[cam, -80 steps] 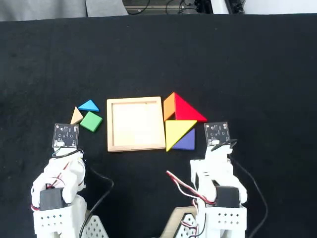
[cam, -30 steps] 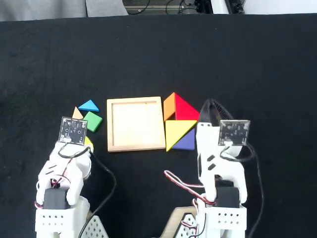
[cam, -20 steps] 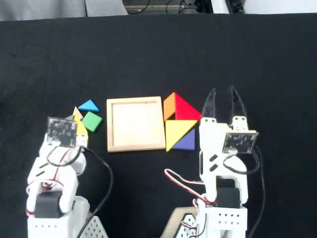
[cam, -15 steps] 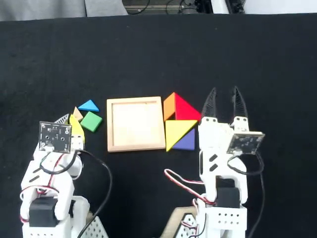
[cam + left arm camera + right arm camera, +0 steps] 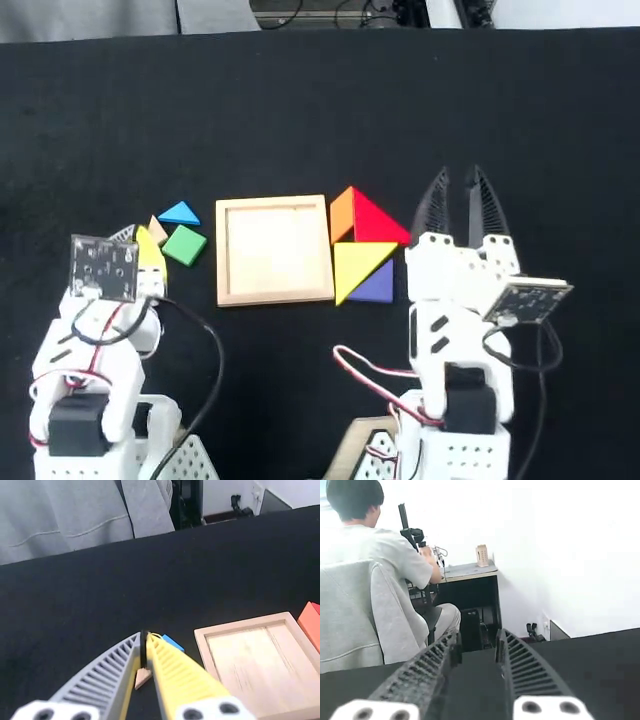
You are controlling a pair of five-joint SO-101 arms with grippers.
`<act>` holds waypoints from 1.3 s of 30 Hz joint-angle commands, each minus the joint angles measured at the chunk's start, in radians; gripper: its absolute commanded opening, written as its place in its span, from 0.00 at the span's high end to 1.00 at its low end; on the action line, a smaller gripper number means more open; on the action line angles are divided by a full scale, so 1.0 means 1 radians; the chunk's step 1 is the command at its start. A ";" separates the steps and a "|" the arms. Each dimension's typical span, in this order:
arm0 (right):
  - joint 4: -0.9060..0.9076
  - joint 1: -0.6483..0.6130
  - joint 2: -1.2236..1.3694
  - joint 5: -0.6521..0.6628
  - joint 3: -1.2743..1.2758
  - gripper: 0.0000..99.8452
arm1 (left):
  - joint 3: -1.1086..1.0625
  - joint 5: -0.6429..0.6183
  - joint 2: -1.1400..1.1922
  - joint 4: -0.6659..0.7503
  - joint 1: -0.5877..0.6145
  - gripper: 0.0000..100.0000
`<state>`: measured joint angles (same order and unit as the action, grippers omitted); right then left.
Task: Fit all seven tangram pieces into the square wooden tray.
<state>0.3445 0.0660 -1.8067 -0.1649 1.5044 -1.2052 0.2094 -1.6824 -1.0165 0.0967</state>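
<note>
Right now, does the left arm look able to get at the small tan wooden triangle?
Probably yes: the left gripper hangs right by the tan triangle with nothing between, though its shut jaws must open first.

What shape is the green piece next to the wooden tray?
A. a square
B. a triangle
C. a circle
A: the green piece has four corners and even-looking sides, and it lies right beside the blue triangle.
</note>
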 commanded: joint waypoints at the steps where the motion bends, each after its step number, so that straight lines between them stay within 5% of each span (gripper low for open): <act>1: 0.114 -0.032 -0.082 -0.006 -0.147 0.88 | 0.176 -0.074 0.230 0.025 -0.012 0.97; 11: 0.275 -0.115 -0.082 0.084 -0.159 0.88 | 0.344 -0.186 0.796 0.031 -0.045 0.97; 17: 0.342 -0.117 0.041 0.084 -0.216 0.88 | 0.283 -0.187 1.014 0.152 -0.045 0.97; 27: 0.809 -0.118 0.817 0.094 -0.886 0.88 | 0.196 -0.201 1.089 0.311 -0.042 0.97; 33: 1.247 -0.114 1.326 0.086 -1.287 0.88 | 0.205 -0.456 1.089 0.299 -0.039 0.97; 39: 1.410 -0.117 1.658 0.038 -1.555 0.88 | 0.272 -0.466 1.089 0.203 0.022 0.97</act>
<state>1.6778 -0.0414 -0.3276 -0.1082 0.1373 -1.0073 -0.2417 -0.5900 -0.7725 0.0721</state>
